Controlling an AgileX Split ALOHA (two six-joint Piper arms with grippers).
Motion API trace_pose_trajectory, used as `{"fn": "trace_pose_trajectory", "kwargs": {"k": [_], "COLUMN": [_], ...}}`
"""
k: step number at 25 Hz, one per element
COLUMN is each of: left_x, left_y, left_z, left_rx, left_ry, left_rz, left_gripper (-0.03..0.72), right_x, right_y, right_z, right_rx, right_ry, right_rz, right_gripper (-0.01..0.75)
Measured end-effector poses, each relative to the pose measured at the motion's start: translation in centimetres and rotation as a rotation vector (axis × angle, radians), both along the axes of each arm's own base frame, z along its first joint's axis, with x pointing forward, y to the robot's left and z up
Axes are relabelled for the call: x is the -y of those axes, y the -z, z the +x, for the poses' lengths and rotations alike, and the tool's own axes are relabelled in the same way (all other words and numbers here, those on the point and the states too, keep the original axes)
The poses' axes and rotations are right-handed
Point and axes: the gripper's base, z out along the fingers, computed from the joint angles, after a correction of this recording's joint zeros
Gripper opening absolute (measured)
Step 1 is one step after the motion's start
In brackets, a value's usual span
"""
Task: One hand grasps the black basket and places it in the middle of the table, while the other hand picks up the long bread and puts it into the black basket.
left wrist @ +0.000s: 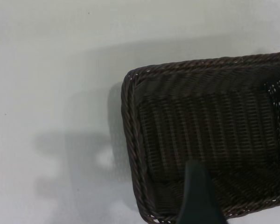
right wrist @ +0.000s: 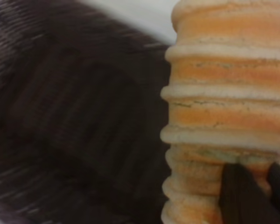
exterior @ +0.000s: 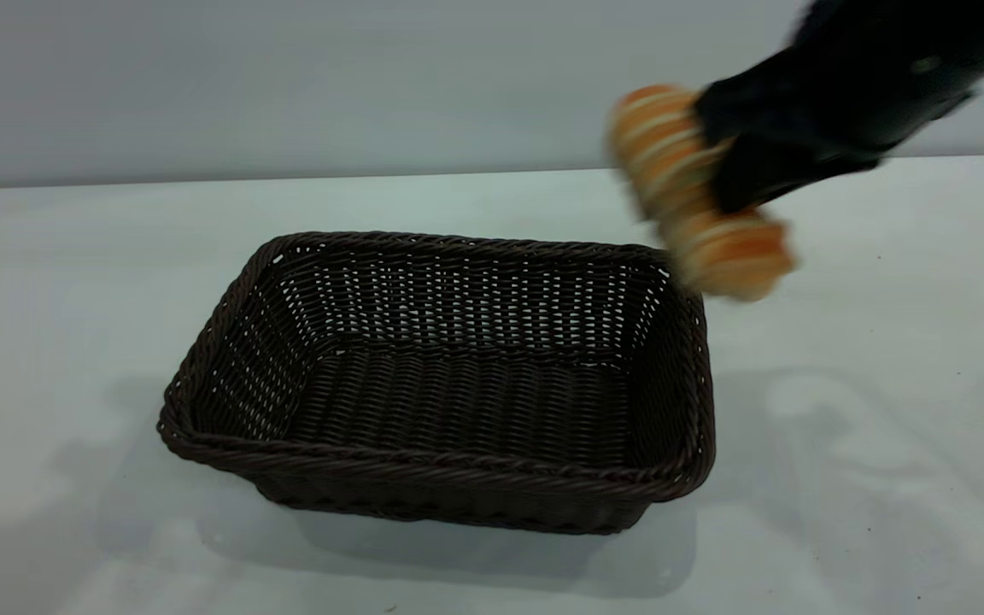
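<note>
The black basket [exterior: 424, 465] stands empty on the white table [exterior: 73, 282], near its middle. My right gripper [exterior: 718, 162] is shut on the long bread [exterior: 658, 149] and holds it in the air above the basket's far right corner, tilted. In the right wrist view the bread [right wrist: 228, 107] fills the right part of the frame with the gripper [right wrist: 252, 186] on it and the basket [right wrist: 74, 121] below. My left gripper [left wrist: 196, 191] shows only in the left wrist view, as a dark tip above one end of the basket [left wrist: 205, 126], apart from it.
Bare white tabletop lies all around the basket, with a plain grey wall [exterior: 287, 77] behind the table's far edge. The left arm is out of the exterior view.
</note>
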Motion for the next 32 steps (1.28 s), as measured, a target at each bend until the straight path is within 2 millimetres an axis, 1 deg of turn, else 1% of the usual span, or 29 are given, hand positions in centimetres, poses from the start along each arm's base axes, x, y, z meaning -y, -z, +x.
{"fn": "trace_pose_trajectory", "kwargs": {"k": [2, 4, 6, 9, 11, 13, 15, 17, 19, 22, 24, 27, 29, 32], "left_x": [-0.1, -0.3, -0.6, -1.0, -1.2, -1.4, -1.7, -2.0, -2.3, -2.8, -3.2, -4.0, -4.6, -5.5], "left_y": [-0.2, -0.6, -1.2, -2.3, -3.1, -3.9, -4.2, -4.4, -4.2, -3.8, -3.5, -3.1, -2.7, -2.3], "left_z": [-0.2, -0.5, -1.1, -2.1, -2.9, -3.8, -4.8, -5.9, -7.3, -9.1, -10.5, -13.0, -14.6, -17.3], "left_rx": [0.007, 0.019, 0.034, 0.061, 0.077, 0.103, 0.121, 0.132, 0.138, 0.144, 0.149, 0.18, 0.199, 0.226], "left_ry": [0.005, 0.009, 0.012, 0.005, 0.004, 0.004, 0.002, -0.001, 0.0, 0.0, -0.001, -0.009, -0.026, -0.054], "left_rz": [0.011, 0.03, 0.045, 0.048, 0.046, 0.042, 0.039, 0.036, 0.037, 0.04, 0.047, 0.058, 0.058, 0.065], "left_gripper": [0.532, 0.532, 0.532, 0.532, 0.532, 0.532, 0.532, 0.532, 0.532, 0.532, 0.532, 0.532, 0.532, 0.532], "right_x": [-2.0, -3.3, -4.0, -4.3, -4.3, -4.4, -4.4, -4.4, -4.4, -4.0, -3.0, -0.3, 1.7, 4.7], "right_y": [0.4, 0.9, 1.6, 2.8, 3.5, 3.9, 4.0, 4.1, 4.0, 2.8, 1.2, -1.5, -3.1, -5.8], "right_z": [-0.8, -1.4, -1.6, -1.5, -1.3, -1.0, -0.8, -0.8, -0.8, -0.9, -0.6, -0.1, -0.1, -0.9], "right_rx": [0.006, 0.01, 0.008, -0.008, 0.0, 0.025, 0.044, 0.048, 0.045, 0.058, 0.082, 0.105, 0.103, 0.096], "right_ry": [-0.057, -0.094, -0.115, -0.12, -0.117, -0.124, -0.125, -0.128, -0.131, -0.127, -0.105, -0.041, -0.005, 0.025], "right_rz": [-0.004, -0.009, -0.02, -0.038, -0.051, -0.067, -0.074, -0.077, -0.076, -0.062, -0.043, -0.014, 0.0, 0.008], "right_gripper": [0.035, 0.035, 0.035, 0.054, 0.099, 0.168, 0.26, 0.334, 0.386, 0.405, 0.406, 0.393, 0.376, 0.343]}}
